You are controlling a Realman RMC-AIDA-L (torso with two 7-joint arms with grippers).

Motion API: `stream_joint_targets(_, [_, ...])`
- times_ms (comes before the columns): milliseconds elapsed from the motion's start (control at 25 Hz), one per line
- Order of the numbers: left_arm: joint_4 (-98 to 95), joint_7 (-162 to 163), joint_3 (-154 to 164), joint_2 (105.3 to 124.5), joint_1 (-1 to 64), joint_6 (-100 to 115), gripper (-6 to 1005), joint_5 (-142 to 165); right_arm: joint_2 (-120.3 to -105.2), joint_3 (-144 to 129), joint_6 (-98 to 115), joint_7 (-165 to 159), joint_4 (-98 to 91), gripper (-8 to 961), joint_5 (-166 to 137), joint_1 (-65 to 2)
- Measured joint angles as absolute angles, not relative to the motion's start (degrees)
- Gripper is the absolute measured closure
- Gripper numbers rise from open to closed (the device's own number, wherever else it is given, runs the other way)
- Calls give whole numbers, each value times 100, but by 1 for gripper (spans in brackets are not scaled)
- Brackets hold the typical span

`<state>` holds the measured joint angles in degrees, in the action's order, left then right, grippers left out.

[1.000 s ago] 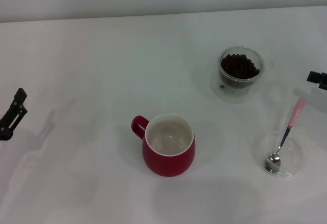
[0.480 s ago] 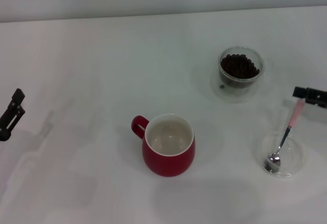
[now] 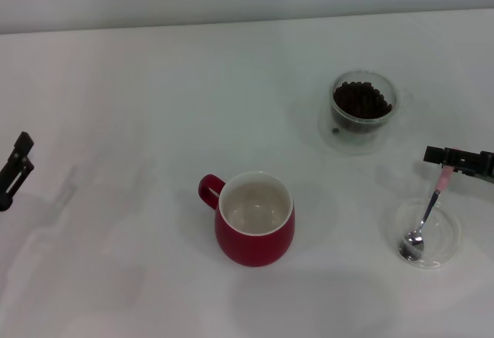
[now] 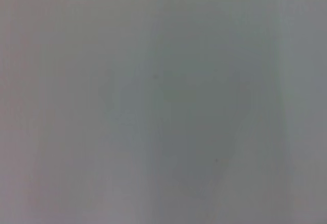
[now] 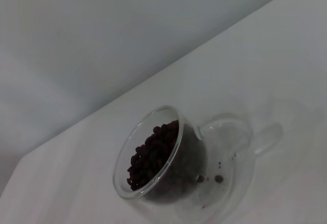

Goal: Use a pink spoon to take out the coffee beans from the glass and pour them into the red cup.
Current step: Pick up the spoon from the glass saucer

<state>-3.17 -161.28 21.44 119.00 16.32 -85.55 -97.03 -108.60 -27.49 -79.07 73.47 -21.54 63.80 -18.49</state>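
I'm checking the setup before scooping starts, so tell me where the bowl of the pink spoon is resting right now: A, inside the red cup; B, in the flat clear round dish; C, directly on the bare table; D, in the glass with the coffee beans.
B: the head view shows the pink spoon with its silver bowl lying in the flat clear dish, apart from the red cup and the glass.

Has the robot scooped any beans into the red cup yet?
Not yet. The red cup looks empty and white inside, and nearly all the coffee beans sit in the glass. The right gripper is over the handle of the pink spoon, whose bowl lies in a clear dish. Grabbing, scooping and pouring remain. The left gripper waits far off.
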Motion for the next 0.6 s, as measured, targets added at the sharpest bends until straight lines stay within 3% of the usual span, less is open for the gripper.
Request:
stream_joint_targets(400, [-325, -16150, 2145, 11900, 1592, -8494, 235, -9703, -10883, -2761, -7911, 7344, -2153, 226, 6372, -1837])
stream_joint_targets(600, [-325, -16148, 2159, 11900, 1591, -8490, 236, -9702, -10915, -2751, -7843, 7354, -2153, 392, 6371, -1847])
